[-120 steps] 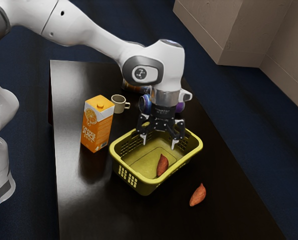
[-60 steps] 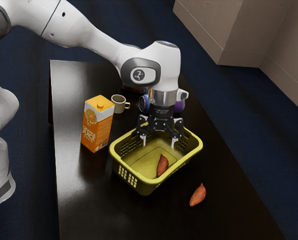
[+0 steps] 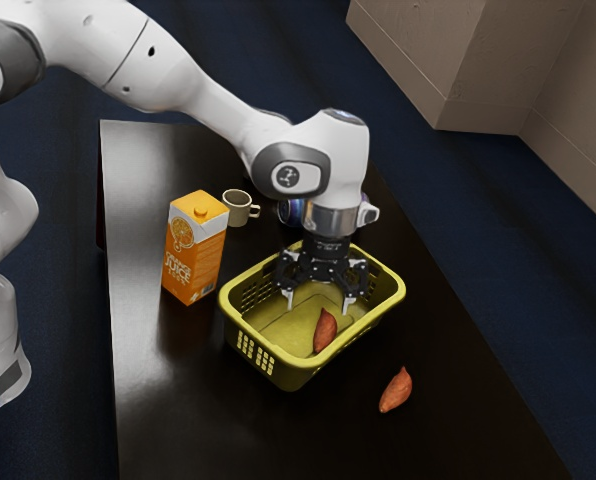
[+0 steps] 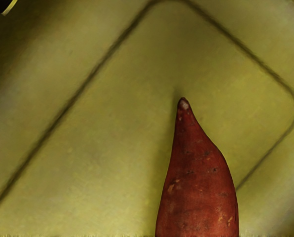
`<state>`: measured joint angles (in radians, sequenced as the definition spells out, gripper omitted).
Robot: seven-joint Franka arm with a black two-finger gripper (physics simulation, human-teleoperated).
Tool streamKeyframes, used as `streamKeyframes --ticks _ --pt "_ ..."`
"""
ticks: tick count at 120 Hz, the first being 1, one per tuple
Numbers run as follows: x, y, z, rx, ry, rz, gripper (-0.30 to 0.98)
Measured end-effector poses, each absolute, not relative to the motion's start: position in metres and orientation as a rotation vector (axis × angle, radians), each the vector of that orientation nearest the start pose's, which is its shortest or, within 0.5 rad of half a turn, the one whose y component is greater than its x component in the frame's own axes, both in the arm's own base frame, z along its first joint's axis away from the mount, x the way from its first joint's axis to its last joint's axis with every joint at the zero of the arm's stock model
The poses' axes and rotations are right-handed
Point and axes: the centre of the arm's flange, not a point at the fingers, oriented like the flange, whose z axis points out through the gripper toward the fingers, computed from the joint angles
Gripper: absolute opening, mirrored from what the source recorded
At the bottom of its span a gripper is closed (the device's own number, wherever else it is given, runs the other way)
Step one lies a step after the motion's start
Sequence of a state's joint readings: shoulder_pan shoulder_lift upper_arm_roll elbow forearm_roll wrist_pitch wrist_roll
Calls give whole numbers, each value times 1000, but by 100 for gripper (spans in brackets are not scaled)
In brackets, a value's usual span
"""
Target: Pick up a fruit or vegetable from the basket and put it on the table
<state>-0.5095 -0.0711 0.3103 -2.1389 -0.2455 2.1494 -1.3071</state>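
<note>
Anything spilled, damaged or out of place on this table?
I see nothing spilled or damaged; the juice carton and mug stand upright. One sweet potato lies outside the basket, though given the task that may be intended.

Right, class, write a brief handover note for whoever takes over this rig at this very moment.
Gripper: open, empty, at the basket's opening, above the sweet potato in it.
Things: that one lies on the basket floor; another sweet potato lies on the table outside.
Done: gripper positioned; nothing grasped.
Left: probably lower, grasp, lift out, set on table.
</note>
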Motion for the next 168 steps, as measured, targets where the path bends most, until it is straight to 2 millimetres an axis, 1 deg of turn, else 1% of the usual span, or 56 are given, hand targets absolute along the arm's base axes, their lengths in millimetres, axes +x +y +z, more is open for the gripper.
streamKeyframes --ticks 49,86,106,130,148,168 --pt "527 -110 433 -2717 -1966 162 69" --pt "530 -118 425 -2718 -1953 159 67" --pt "530 -119 423 -2719 -1950 158 53" --pt "531 -118 417 -2707 -1949 164 37" --pt "532 -117 417 -2704 -1952 164 23" --pt "532 -117 412 -2694 -1950 169 18"
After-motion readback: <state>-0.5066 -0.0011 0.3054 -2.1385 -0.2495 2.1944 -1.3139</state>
